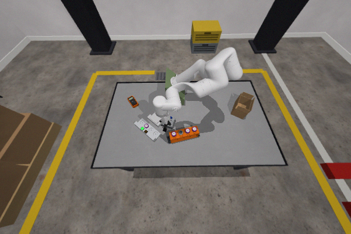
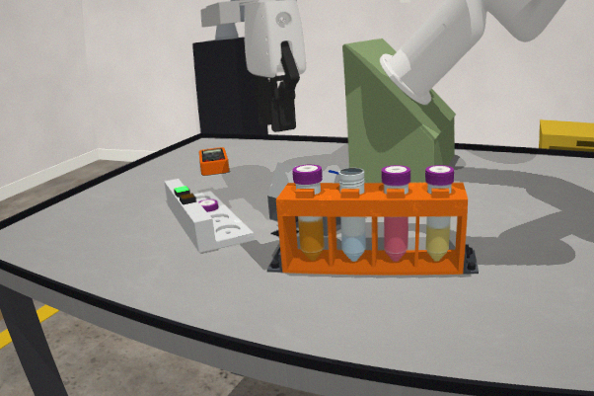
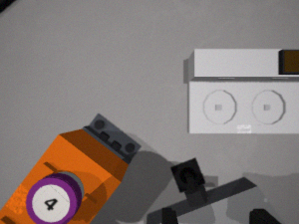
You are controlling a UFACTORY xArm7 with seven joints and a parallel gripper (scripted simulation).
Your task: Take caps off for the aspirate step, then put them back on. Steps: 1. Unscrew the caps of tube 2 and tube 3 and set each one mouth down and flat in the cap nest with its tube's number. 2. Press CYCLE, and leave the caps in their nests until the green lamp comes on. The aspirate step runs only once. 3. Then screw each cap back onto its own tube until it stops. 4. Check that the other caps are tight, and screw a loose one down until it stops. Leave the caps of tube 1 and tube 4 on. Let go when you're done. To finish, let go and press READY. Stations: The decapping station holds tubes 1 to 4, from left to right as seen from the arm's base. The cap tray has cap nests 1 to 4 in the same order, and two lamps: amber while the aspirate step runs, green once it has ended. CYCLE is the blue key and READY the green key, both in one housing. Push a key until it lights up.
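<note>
- Hanging above the table, the gripper (image 2: 281, 115) is seen partly open; nothing is visible between its fingers and it is judged empty.
- One purple cap (image 2: 208, 204) is seated in the cap tray (image 2: 197, 231), beside the lit green lamp (image 2: 182, 191).
- One uncapped tube (image 2: 351, 178), next to the tube capped 4 (image 3: 50, 203), is judged to be tube 3; the cap is taken as its own.
- In the wrist view two empty nests (image 3: 219, 107) are shown ahead of the fingers. The cap itself is not framed and is judged to lie further along the tray's long axis, past the right edge.
- The decapping station (image 2: 370, 198) is located below and on the opposite side of the gripper.
</note>
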